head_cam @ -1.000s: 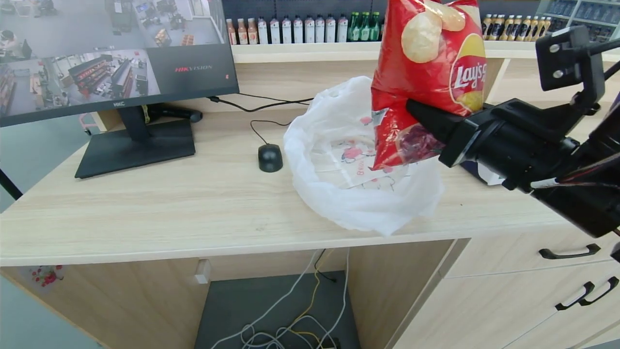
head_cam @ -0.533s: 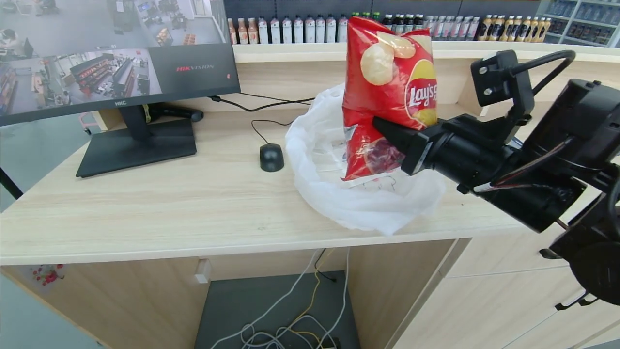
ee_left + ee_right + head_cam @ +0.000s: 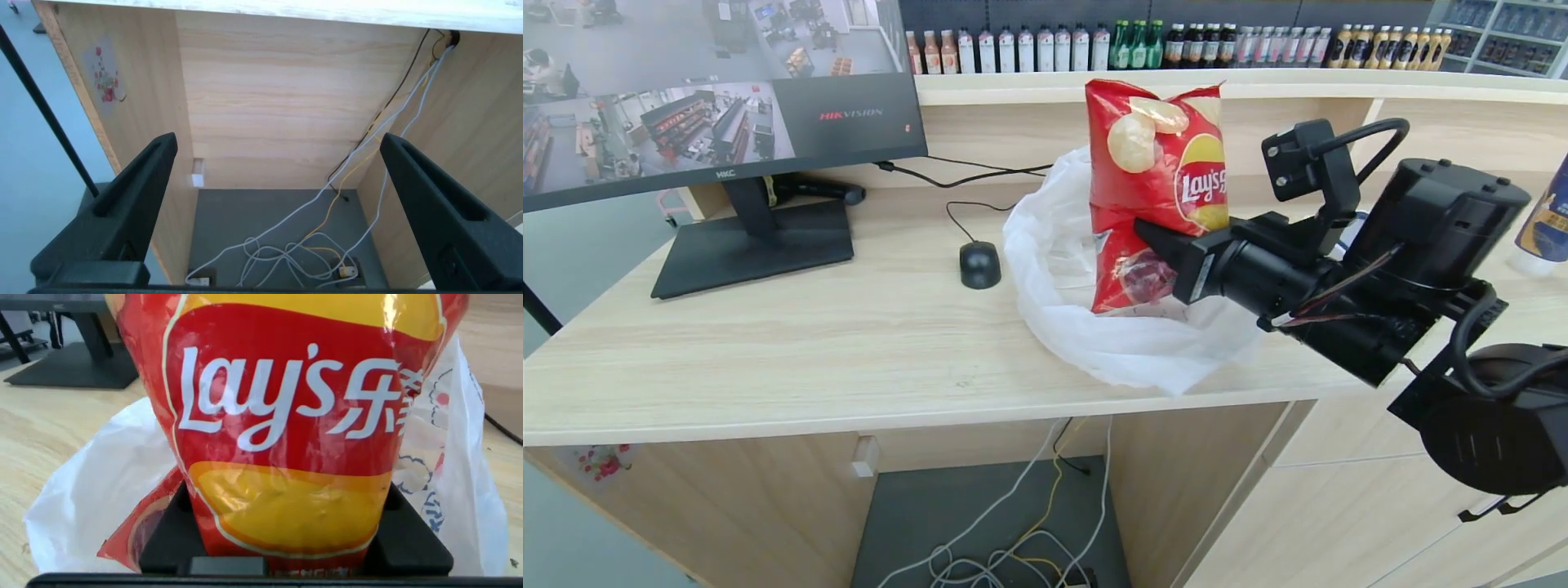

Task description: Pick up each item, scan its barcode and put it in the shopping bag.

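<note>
A red chip bag (image 3: 1156,192) stands upright in my right gripper (image 3: 1156,249), which is shut on its lower half. The bag hangs over the mouth of the white plastic shopping bag (image 3: 1086,327) that lies open on the wooden counter (image 3: 809,351), its bottom edge down inside the opening. In the right wrist view the chip bag (image 3: 286,433) fills the space between the black fingers (image 3: 167,531), with the shopping bag (image 3: 90,498) spread behind it. My left gripper (image 3: 278,212) hangs open below the counter, facing the knee space and cables.
A monitor (image 3: 711,90) on a black stand sits at the counter's back left, a black mouse (image 3: 978,264) just left of the shopping bag. A bottle (image 3: 1545,220) stands at the far right. Shelves of bottles (image 3: 1094,45) line the back. Drawers are under the counter's right side.
My right arm has carried the chip bag down and to the left, from high above the shopping bag to its mouth. The bottle at the far right has come into sight.
</note>
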Robot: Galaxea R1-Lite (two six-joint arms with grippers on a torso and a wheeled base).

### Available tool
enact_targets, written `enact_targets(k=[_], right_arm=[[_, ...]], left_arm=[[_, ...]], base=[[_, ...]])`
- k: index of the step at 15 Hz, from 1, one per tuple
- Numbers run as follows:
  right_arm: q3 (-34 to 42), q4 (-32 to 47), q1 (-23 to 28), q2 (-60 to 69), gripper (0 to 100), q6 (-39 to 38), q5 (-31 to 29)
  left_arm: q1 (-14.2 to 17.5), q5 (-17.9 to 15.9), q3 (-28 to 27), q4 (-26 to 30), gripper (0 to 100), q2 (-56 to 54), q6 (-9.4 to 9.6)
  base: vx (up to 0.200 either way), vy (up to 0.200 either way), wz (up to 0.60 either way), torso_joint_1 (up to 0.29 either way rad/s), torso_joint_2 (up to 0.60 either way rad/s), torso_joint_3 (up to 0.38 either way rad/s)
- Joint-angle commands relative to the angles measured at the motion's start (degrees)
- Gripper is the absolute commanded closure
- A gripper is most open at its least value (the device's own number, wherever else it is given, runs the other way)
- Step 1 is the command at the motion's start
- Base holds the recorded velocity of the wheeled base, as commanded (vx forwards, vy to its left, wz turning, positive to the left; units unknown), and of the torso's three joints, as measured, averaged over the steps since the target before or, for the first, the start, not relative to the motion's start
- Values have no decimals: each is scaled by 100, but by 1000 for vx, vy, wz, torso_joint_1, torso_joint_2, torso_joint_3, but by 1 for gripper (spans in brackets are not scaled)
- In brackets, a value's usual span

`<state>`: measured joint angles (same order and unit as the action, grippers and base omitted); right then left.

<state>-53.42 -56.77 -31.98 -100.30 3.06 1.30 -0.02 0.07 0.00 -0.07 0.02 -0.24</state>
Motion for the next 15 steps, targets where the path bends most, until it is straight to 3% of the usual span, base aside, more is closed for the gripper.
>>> enact_targets(k=[1,9,15], right_arm=[[33,8,77,-147,100,2,-34],[587,-1,77,-24,100,10,-122],[552,8,34,-358,100,19,-113]], left_arm=[[2,1,0,-1,0,-2,-2],[-6,1,0,-1,0,-2,7],[-6,1,0,-1,0,-2,7]], base=[[0,0,0,0,0,0],[0,0,0,0,0,0],[0,0,0,0,0,0]])
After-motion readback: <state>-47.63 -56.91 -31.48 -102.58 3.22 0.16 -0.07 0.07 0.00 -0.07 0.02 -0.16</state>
